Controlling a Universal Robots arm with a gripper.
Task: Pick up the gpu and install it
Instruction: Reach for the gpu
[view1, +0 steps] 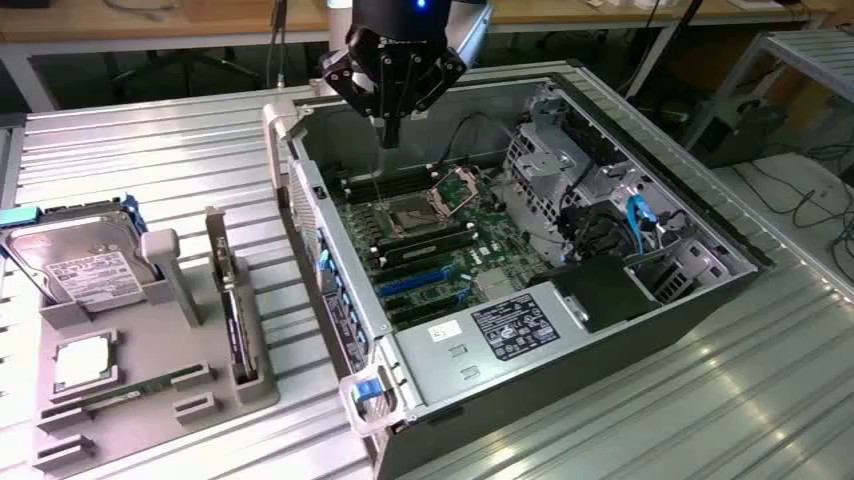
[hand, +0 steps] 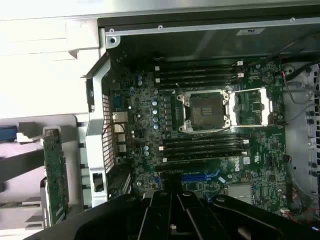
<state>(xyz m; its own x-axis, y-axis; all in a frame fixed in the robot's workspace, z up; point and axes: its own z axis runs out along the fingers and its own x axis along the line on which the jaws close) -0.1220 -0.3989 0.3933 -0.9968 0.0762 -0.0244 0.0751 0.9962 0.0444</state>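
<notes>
gpu (hand: 54, 172) not picked yet: it stands on edge in a slot of the gray holder tray (view1: 127, 440), outside the computer case (view1: 667, 165), on the exterior view's left. In the wrist view the green card sits just beside the case's perforated rear panel (hand: 106, 145), apart from it, with its long edge running along the case wall. The same tray also carries a hard drive (view1: 83, 265) upright in its cradle, a processor chip (view1: 83, 362) lying flat, and a long narrow memory stick (view1: 134, 390) lying near the tray's front. Pincer (view1: 388, 138) is clenched with nothing in it; the fingers are together and point straight down. It hangs over the open case, above the far end of the motherboard (view1: 447, 255), near the memory slots and the open processor socket (hand: 205, 110), and touches neither. It is well apart from the gpu, with the case wall between them. Blue expansion slots (view1: 414, 283) on the board hold no card. The power supply (view1: 501, 330), with a black label, sits at the near end of the case, and the drive cage with blue cables (view1: 638, 222) is on the exterior view's right. Case and tray both rest on the ribbed metal surface (view1: 747, 400).
</notes>
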